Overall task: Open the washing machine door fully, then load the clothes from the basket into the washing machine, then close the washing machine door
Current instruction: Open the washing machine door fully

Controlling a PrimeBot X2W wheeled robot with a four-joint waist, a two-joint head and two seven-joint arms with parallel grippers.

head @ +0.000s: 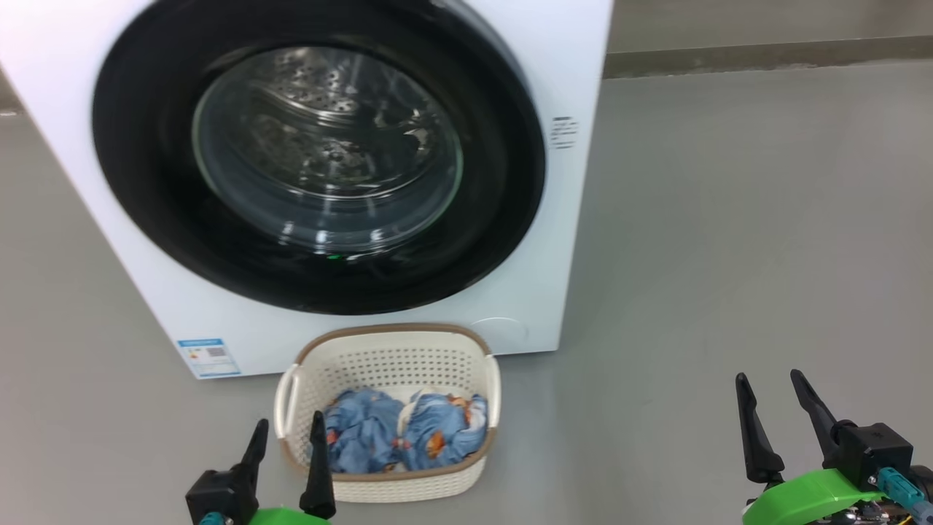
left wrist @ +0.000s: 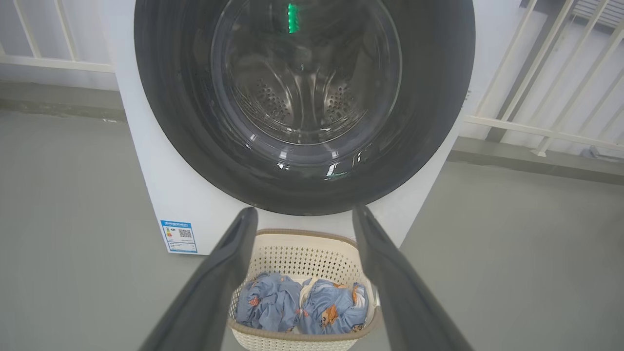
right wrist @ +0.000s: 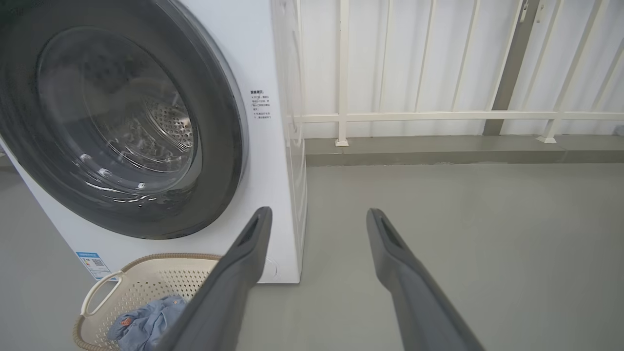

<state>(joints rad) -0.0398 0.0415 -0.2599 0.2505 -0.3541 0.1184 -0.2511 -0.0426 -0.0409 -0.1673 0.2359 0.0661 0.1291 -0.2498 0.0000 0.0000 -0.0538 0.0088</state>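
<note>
Head view: basket (head: 393, 364) before shut door (head: 321, 153); left end effector (head: 289, 421), right end effector (head: 769, 375) released.

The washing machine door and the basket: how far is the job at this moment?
Done: nothing yet; the washing machine door is shut. In hand: nothing; the left tool and the right tool are open and empty. Left: open the door, move the clothes from the basket into the washing machine, close the door.
</note>
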